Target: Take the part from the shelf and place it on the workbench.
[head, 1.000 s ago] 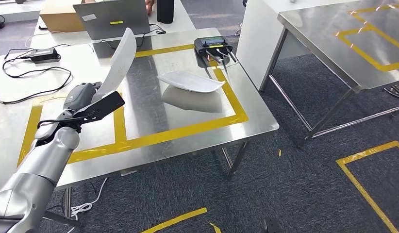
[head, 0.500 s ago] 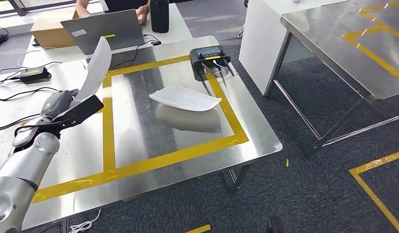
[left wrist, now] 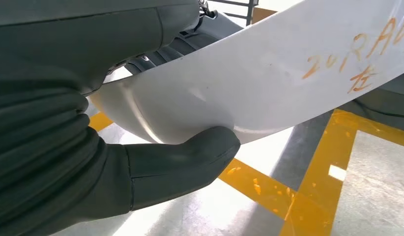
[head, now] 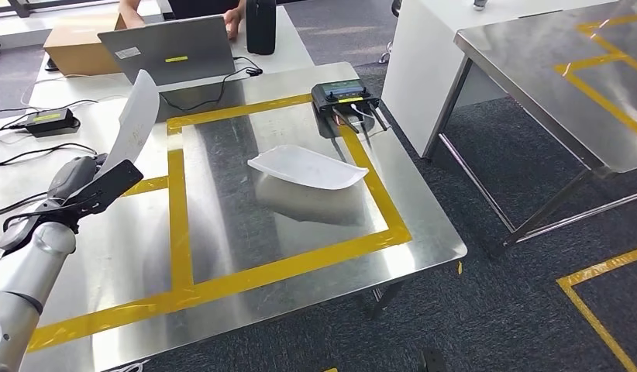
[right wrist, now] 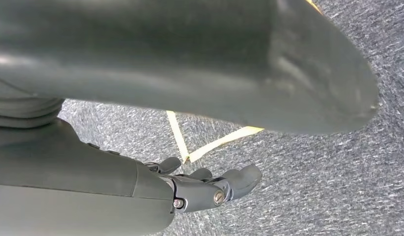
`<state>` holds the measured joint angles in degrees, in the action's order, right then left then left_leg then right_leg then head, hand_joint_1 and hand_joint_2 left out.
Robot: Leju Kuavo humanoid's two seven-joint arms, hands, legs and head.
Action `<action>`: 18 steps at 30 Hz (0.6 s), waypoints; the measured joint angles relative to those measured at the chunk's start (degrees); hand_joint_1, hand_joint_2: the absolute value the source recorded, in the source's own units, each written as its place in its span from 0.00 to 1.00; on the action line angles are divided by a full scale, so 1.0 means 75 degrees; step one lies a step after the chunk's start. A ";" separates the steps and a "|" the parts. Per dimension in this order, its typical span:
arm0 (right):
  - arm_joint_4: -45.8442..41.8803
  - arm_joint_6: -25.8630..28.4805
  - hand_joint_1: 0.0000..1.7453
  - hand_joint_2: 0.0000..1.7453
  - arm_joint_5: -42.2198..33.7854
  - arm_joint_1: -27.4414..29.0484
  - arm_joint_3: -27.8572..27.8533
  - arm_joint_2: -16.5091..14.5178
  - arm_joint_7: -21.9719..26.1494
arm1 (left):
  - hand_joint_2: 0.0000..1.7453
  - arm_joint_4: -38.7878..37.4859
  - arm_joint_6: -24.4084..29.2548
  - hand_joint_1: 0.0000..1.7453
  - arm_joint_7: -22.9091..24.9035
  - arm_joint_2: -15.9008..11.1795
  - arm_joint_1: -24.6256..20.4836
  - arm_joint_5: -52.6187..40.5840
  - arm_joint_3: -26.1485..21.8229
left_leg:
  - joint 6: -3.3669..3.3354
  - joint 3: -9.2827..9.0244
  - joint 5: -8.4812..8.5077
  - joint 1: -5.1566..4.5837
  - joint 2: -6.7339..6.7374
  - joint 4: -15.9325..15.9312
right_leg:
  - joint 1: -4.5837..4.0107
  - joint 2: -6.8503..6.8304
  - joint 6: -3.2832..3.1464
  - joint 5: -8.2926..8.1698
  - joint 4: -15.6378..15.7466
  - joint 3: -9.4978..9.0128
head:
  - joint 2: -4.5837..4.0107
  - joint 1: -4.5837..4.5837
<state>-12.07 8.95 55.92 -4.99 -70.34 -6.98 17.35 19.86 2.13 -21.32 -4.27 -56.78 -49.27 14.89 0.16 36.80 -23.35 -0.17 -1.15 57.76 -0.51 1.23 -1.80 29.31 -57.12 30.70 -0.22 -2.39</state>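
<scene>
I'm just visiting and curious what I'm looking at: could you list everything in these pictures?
white part: one, held over the workbench's left side
white part: one, lying inside the yellow tape
workbench: one, steel, yellow-taped
black device: one, far edge
laptop: one, grey, white table behind
cardboard box: one, brown, beside laptop
black cylinder: one, by laptop
second steel table: right
person's hand: behind laptop
left hand: holds part
right hand: hangs over carpet, empty

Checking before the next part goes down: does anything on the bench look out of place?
Nothing is spilled or broken. The white part already on the workbench lies skewed to the yellow tape square; a black device sits across its far corner.
</scene>
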 joint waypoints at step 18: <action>0.0000 0.0059 0.00 0.00 -0.0005 0.0005 -0.0003 0.0001 -0.0042 | 0.25 -0.0139 0.0181 0.00 0.0507 -0.0084 0.0083 -0.0233 -0.0207 | -0.0017 -0.0028 0.0036 0.0011 0.0009 0.0014 | 0.0012 -0.0009 0.0094 -0.0029 -0.0005 -0.0015 | 0.0000 0.0002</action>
<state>-12.06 9.39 55.88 -4.95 -70.36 -6.98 17.04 18.81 3.49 -17.51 -4.90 -56.16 -51.02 13.34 0.03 36.59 -23.08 -0.08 -1.08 57.86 -0.43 1.17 -1.10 29.09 -57.16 30.59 -0.22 -2.38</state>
